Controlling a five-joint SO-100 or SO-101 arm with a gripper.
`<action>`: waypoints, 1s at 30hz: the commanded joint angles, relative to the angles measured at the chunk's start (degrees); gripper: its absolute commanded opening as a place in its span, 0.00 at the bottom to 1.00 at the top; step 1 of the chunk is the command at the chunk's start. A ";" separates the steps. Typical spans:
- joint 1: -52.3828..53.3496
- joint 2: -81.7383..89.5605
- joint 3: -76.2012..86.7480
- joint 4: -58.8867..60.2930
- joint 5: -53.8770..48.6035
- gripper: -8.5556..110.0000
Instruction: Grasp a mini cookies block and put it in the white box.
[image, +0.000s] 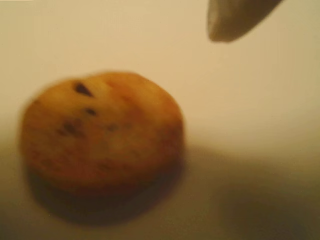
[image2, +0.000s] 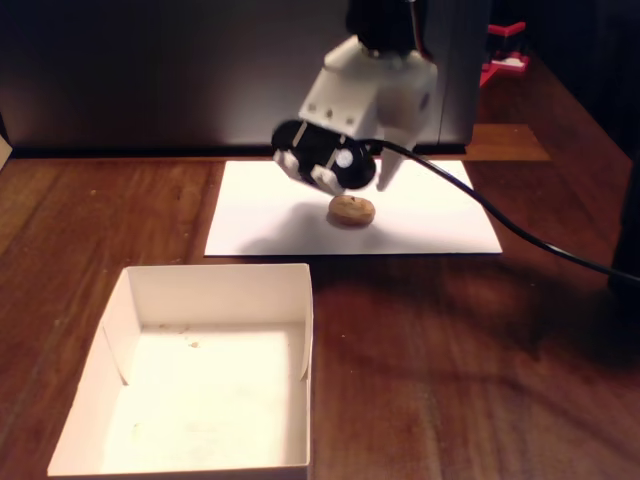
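Note:
The mini cookies block (image2: 351, 210) is a small round tan cookie with dark chips, lying flat on a white paper sheet (image2: 260, 215). My gripper (image2: 355, 186) hangs just above it, open, its jaws to either side and nothing between them. The blurred wrist view is filled by the cookie (image: 102, 132) at left centre, with one pale fingertip (image: 227, 25) reaching in from the top right, clear of the cookie. The white box (image2: 210, 290) stands at the lower left of the fixed view, lidless and holding only a few crumbs.
The table is dark brown wood (image2: 470, 350). A black cable (image2: 500, 220) runs from the arm across the sheet to the right edge. A dark panel (image2: 150, 70) closes off the back, and a red object (image2: 505, 50) sits at the far right rear.

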 joint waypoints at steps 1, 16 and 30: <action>0.97 5.19 0.09 -1.93 -0.44 0.36; 2.90 1.41 -0.26 -0.97 -1.05 0.38; 2.20 -1.49 -2.11 -0.44 -0.97 0.39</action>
